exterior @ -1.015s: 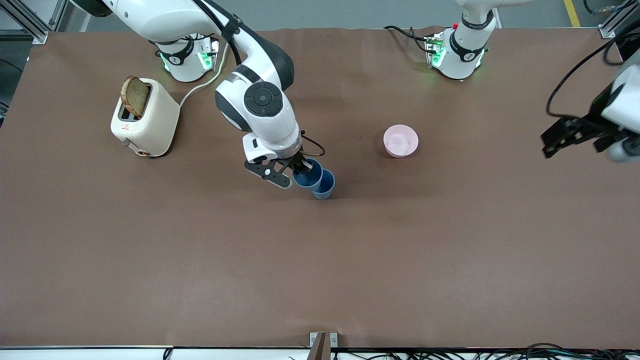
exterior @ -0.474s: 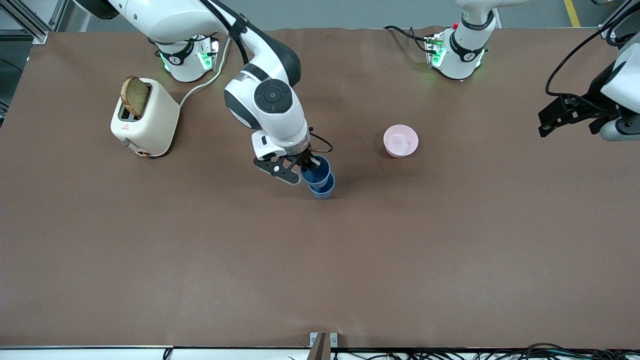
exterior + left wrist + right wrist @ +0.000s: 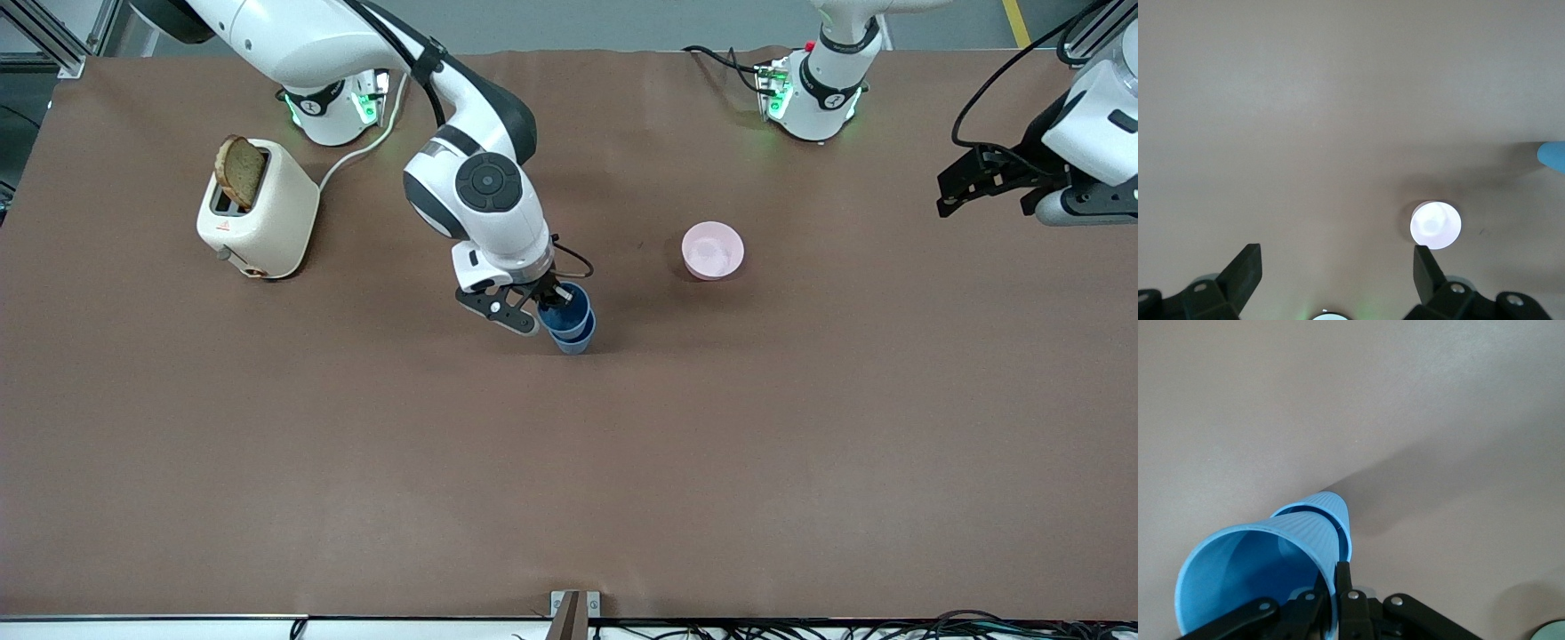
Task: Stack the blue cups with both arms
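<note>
Since half a second ago the held cup [image 3: 564, 309] has sunk into the standing cup [image 3: 576, 339] and now sits mostly nested, and the left gripper [image 3: 958, 188] has drawn back toward the left arm's end of the table; both blue cups stand near the middle of the table, nearer the front camera than the pink bowl [image 3: 712, 250].

Right gripper [image 3: 544, 307] pinches the upper cup's rim, one finger inside and one outside, as the right wrist view shows with the held cup [image 3: 1258, 577] slipped into the lower one [image 3: 1335, 517]; to finish well, I judge it should press straight down until the rims nearly meet, keep the cup upright so the lower one does not tip, then part its fingers and lift vertically so the stack is not dragged.

Farther from the camera, the left gripper waits in the air with its fingers [image 3: 1243, 272] spread and empty; the bowl [image 3: 1435, 225] shows below it. Farther still, toward the right arm's end, a toaster [image 3: 256, 209] holds a slice of bread [image 3: 240, 171].
</note>
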`<state>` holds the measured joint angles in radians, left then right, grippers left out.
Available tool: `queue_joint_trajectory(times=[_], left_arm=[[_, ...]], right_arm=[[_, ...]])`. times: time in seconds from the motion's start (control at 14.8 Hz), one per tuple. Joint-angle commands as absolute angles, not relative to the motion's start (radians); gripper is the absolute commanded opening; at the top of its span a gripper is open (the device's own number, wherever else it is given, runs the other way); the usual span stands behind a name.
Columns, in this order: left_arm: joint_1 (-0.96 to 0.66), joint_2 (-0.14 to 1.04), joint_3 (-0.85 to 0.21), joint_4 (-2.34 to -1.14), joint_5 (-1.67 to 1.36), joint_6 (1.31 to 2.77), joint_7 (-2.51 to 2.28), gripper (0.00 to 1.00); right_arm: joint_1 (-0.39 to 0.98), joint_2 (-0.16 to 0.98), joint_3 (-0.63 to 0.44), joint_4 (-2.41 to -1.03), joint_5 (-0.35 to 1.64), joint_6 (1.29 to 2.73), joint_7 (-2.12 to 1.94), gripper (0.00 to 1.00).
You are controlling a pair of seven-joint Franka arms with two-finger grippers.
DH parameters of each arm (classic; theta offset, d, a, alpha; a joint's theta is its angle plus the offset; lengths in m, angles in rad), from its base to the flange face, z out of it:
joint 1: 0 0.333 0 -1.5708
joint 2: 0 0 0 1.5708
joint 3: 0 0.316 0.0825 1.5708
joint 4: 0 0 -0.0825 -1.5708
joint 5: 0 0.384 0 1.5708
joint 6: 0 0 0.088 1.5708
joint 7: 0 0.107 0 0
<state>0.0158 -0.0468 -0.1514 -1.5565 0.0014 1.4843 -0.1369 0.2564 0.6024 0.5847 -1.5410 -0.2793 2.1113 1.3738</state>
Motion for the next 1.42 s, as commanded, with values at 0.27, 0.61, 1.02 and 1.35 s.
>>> queue_joint_trajectory(times=[0.27, 0.61, 1.02, 1.35], left_arm=[[0.003, -0.051, -0.144, -1.552, 0.026, 1.505, -0.12, 1.0], [0.006, -0.029, -0.144, -1.5, 0.023, 1.497, -0.124, 1.0], [0.005, -0.028, -0.146, -1.5, 0.018, 1.497, -0.118, 1.0], [0.006, -0.028, -0.144, -1.499, 0.021, 1.499, -0.121, 1.0]], right_arm=[[0.265, 0.627, 0.592, -1.526, -0.324, 2.118, 1.404, 0.09], [0.27, 0.637, 0.592, -1.526, -0.324, 2.123, 1.404, 0.14], [0.232, 0.573, 0.591, -1.502, -0.321, 2.071, 1.393, 0.88], [0.115, 0.359, 0.574, -1.502, -0.403, 1.806, 1.285, 1.0]])
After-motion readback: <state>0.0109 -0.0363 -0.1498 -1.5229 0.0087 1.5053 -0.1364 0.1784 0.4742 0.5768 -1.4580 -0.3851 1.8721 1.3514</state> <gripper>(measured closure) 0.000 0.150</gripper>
